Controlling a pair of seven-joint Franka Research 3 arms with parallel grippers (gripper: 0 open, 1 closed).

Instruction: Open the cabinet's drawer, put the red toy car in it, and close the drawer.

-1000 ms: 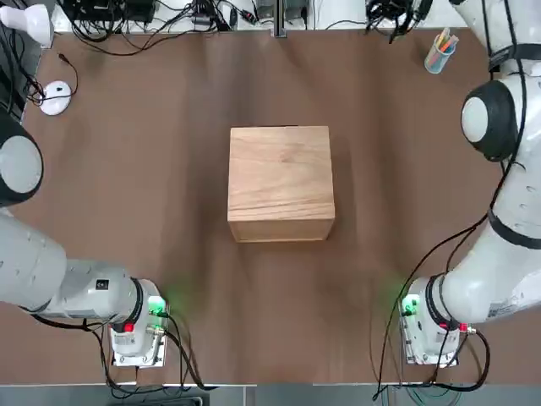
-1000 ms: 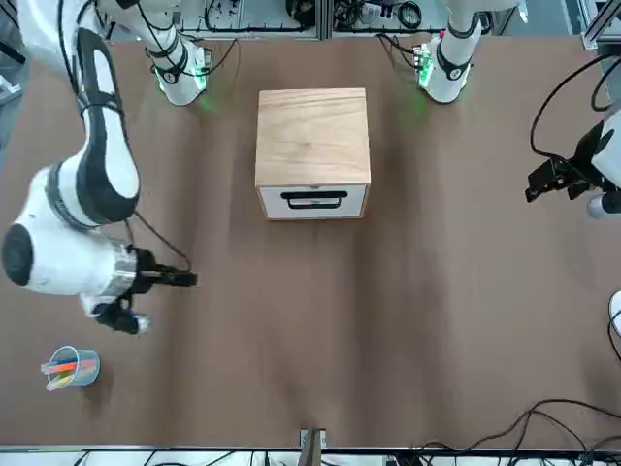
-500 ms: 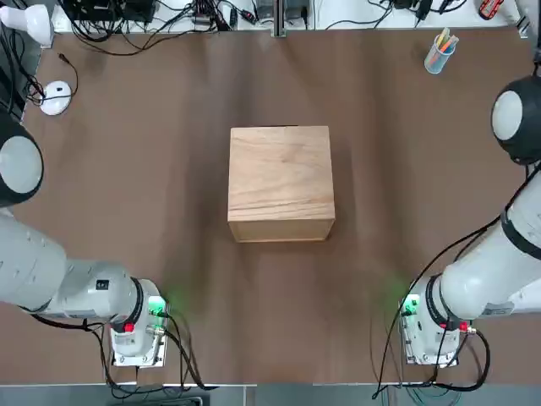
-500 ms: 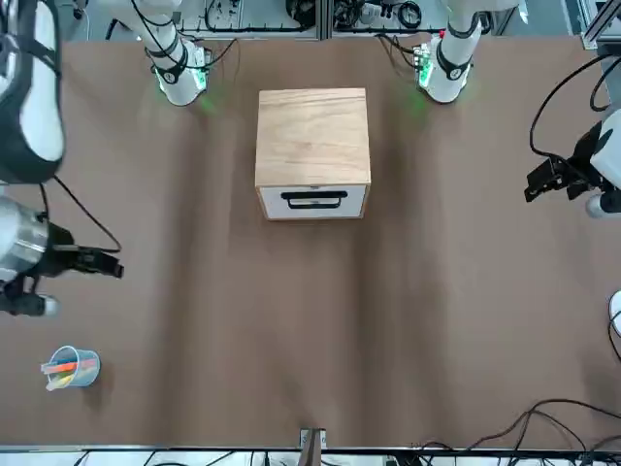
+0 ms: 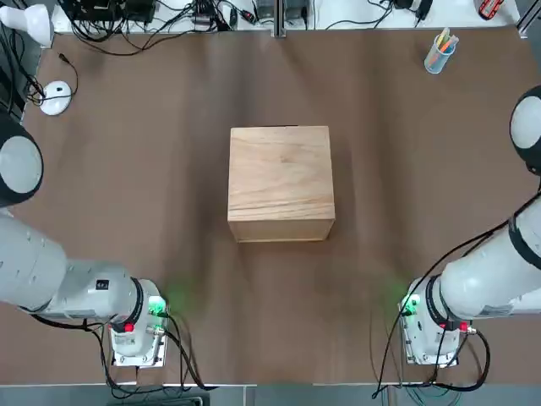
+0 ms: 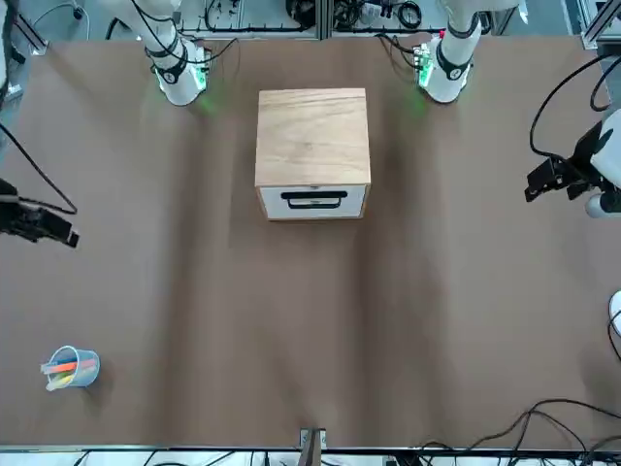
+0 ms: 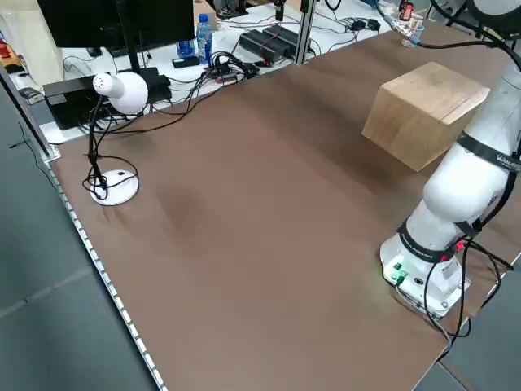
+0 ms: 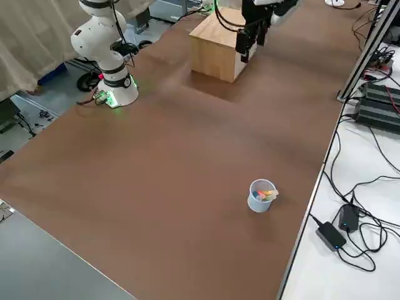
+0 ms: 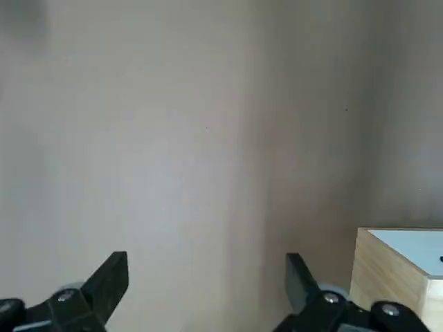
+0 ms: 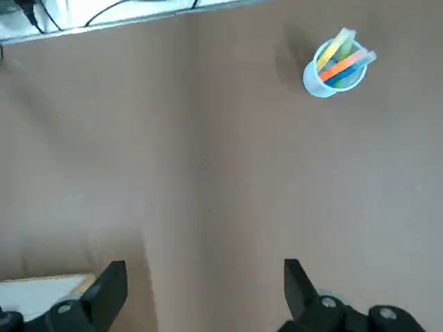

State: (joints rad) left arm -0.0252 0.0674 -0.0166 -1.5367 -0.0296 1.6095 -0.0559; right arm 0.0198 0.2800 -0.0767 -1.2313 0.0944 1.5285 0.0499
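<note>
Operator: Both sets of jaws stand apart, empty. Left gripper point(image 6: 543, 182) and right gripper point(image 6: 53, 233) hang wide of the cabinet point(image 6: 311, 138).

Second: Drawer?

Operator: I see the drawer point(image 6: 313, 201) shut, facing away from the bases. Neither is clearly nearer. No red toy car visible.

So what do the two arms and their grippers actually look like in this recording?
Both arms are glossy white with rounded joints and dark grey or black bands and caps. Each base carries a green light and a small red spot, with black cables trailing off. The left gripper and right gripper have black, wedge-shaped fingers on dark mounts with silver screws.
</note>
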